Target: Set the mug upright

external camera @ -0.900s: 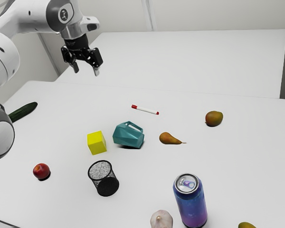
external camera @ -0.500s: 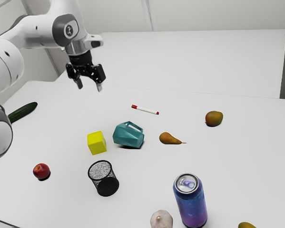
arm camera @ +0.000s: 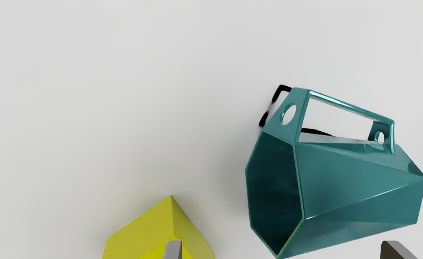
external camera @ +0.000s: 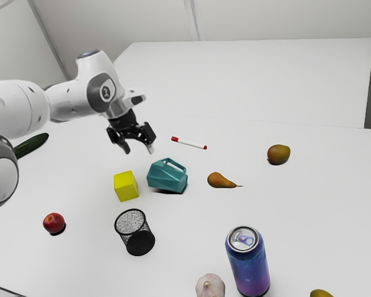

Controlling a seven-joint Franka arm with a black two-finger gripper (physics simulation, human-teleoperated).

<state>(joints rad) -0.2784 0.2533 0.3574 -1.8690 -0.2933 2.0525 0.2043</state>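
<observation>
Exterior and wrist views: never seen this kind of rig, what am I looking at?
It's one white robot arm with a black two-finger gripper. The exterior picture comes from a camera beside the arm; the wrist picture comes from its hand, so its fingertips edge in at the bottom. On the white table a teal mug lies on its side near a yellow cube. Around them: marker, pear, mango, cucumber, red fruit, mesh cup, can, garlic. Nothing is held; the gripper is open.
</observation>
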